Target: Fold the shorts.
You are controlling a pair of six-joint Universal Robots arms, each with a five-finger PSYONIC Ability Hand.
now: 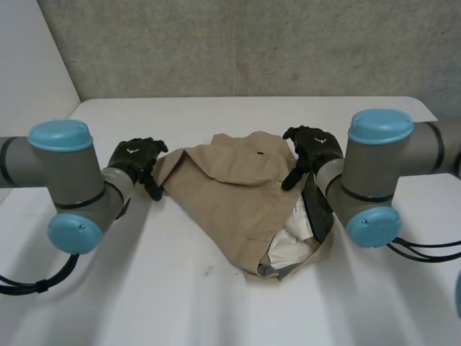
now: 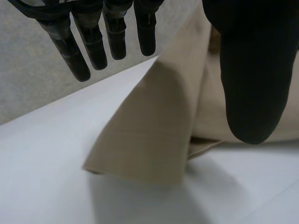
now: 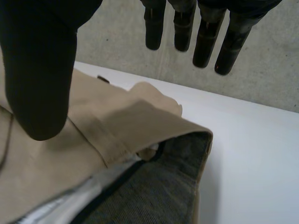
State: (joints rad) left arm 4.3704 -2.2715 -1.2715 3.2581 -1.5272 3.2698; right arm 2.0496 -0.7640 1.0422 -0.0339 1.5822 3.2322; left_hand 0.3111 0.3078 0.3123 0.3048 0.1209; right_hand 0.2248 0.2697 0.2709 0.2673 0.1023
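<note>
The beige shorts (image 1: 238,194) lie rumpled mid-tabletop (image 1: 144,288), lining exposed (on the right arm's side). The left robot hand (image 1: 137,162) is at their left corner and the right robot hand (image 1: 313,150) over their right edge, both with fingers apart, gripping nothing. The fold looks unfinished; the likely next step is pinching those edges.

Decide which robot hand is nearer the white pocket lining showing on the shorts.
Right. The right robot hand is over the shorts beside the lining; the left robot hand is at the opposite corner.
</note>
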